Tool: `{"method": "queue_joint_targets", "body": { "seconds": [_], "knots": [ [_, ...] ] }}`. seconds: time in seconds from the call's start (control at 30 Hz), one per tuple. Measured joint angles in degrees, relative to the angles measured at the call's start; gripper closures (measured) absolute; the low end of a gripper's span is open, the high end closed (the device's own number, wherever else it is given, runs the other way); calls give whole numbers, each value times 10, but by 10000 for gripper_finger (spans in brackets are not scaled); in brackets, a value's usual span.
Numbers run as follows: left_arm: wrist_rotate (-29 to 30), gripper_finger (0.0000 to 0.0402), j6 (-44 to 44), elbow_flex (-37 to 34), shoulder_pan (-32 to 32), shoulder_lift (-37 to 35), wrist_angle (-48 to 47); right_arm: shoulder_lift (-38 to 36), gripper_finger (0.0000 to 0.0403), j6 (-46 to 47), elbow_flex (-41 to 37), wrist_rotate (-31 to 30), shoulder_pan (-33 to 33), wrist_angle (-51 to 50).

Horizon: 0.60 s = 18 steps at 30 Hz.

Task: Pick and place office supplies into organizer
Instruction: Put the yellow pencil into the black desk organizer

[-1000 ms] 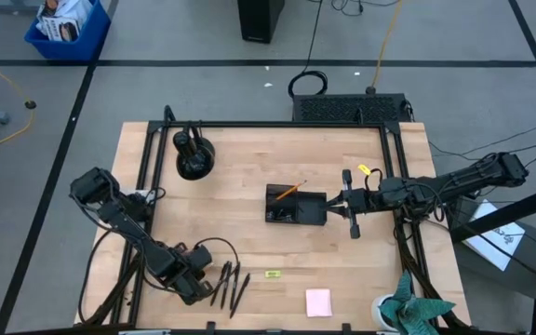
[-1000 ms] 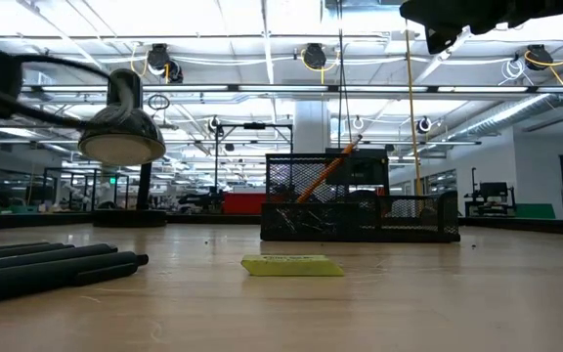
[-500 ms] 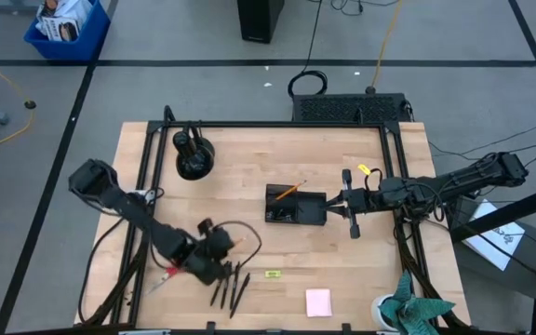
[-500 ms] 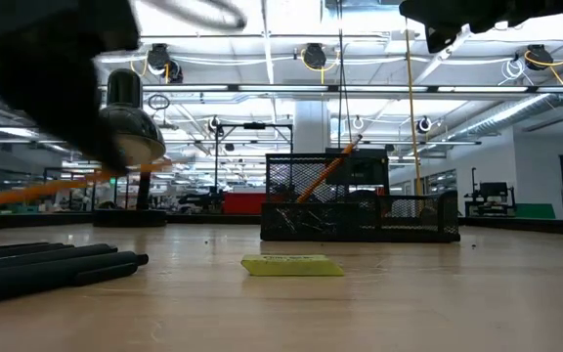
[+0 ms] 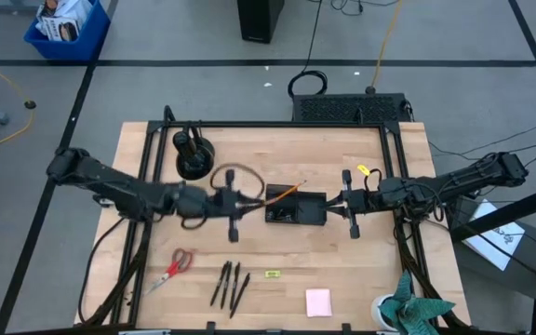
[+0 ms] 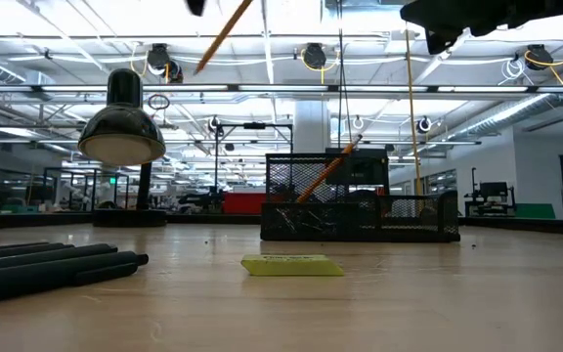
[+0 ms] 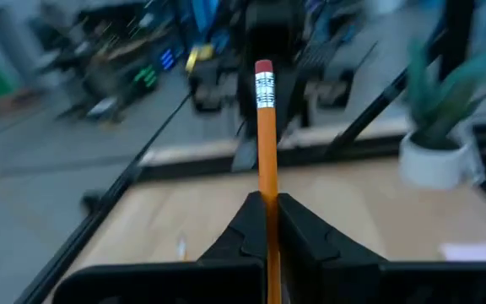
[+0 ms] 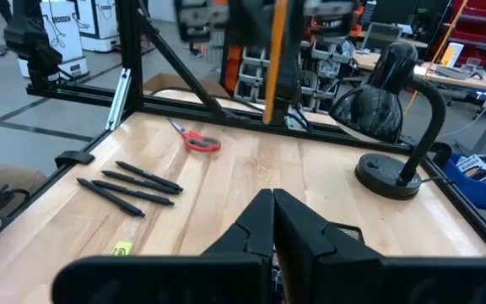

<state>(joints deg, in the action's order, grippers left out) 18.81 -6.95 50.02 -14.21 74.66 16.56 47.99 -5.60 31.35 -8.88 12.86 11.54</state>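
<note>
Your left gripper (image 5: 246, 198) is pinching an orange pencil (image 7: 266, 160) between its fingers (image 7: 247, 221), eraser end pointing forward in the left wrist view; from above it sits over the table (image 5: 277, 158) just beside the left end of the organizer (image 5: 296, 207), eraser end toward the tray; in the low view the held pencil (image 6: 221, 36) hangs slanted, high above the tabletop; a second pencil (image 5: 289, 190) already leans out of the organizer, also seen slanting up from the mesh tray (image 6: 360, 207) at table height; your right gripper (image 5: 342, 205) is at the organizer's right end, fingers (image 8: 256, 224) pressed together with nothing between them; red-handled scissors (image 5: 179, 264) lie on the wood near the front left, apart from everything; several black pens (image 5: 230, 283) lie side by side just right of the scissors, also close in the low view (image 6: 52, 262); a small yellow-green tag (image 5: 272, 274) lies just right of the pens, between them and the pink notepad (image 5: 318, 301) near the front edge; black desk lamp (image 5: 194, 154) stands at the back left; a potted plant (image 5: 410, 310) sits at the front right corner
</note>
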Motion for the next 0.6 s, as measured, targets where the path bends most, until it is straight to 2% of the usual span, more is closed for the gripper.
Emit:
{"method": "queue_joint_targets", "body": {
  "seconds": [0.13,0.3,0.47,0.6],
  "knots": [
    [-148,395,-17,0,76,9,54,0,403,-11,0,0,0,1],
    [-259,391,-23,0,147,55,120,0,403,-14,0,0,0,1],
    [-335,397,-14,0,193,112,202,0,403,-27,0,-1,0,2],
    [-356,389,-5,0,217,158,242,0,403,-37,0,-1,0,6]
  ]
}}
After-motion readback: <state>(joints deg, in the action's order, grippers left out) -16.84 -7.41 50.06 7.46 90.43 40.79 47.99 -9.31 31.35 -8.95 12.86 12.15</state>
